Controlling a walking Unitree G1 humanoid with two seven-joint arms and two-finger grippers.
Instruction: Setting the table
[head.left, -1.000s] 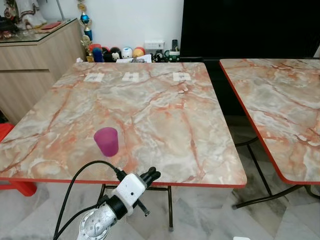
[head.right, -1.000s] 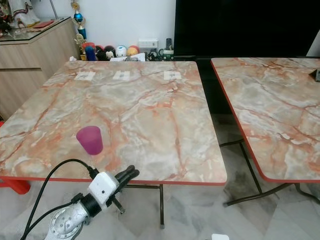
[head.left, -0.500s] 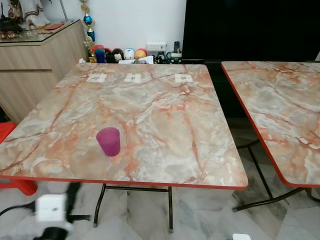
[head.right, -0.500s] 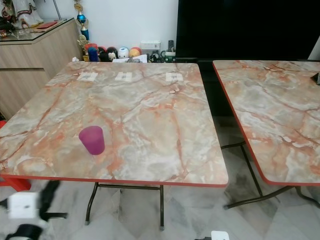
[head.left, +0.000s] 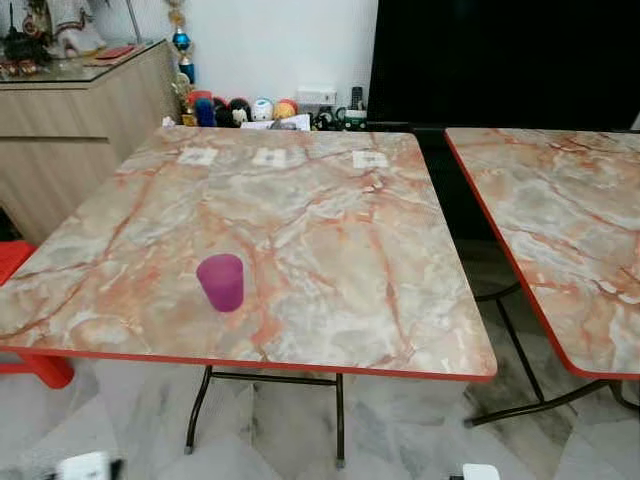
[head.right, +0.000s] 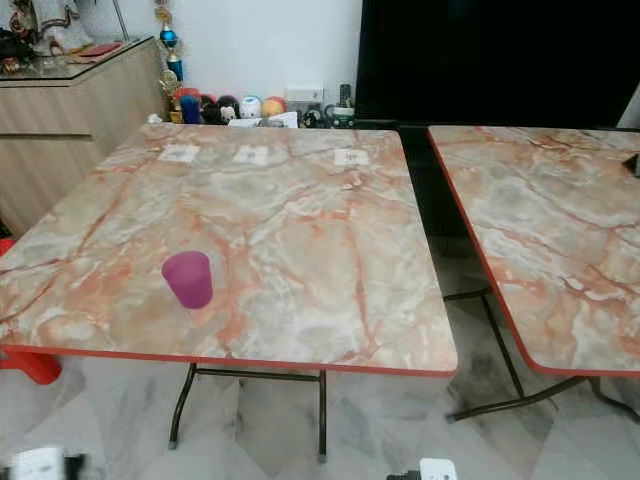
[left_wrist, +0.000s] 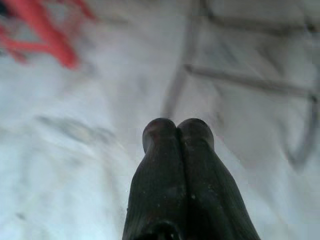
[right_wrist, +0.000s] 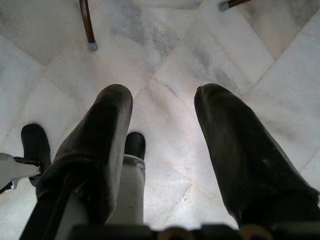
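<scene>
- The left claw (left_wrist: 177, 131) hangs low over the pale marble floor (left_wrist: 75, 150), its two black fingers pressed together tip to tip, holding nothing and touching nothing.
- The right claw (right_wrist: 162, 107) also points down at the floor, its fingers spread wide with bare tile between them; it holds nothing.
- A second ago the left arm reached up before the near edge of the worktop (head.left: 330, 250), its claw just short of the purple cup (head.left: 221, 282); half a second ago it was a blur lower down, and now it has dropped well below the worktop's edge.
- The cup stands upright and alone on the worktop, near the front edge on the robot's left, well above and ahead of both claws, in the same place as before.
- Dark metal table legs (left_wrist: 185, 70) stand beyond the left claw, with a red stool (left_wrist: 50, 35) off to one side.
- A second marble table (head.left: 560, 230) stands to the right, a wooden sideboard (head.left: 70, 130) to the left.
</scene>
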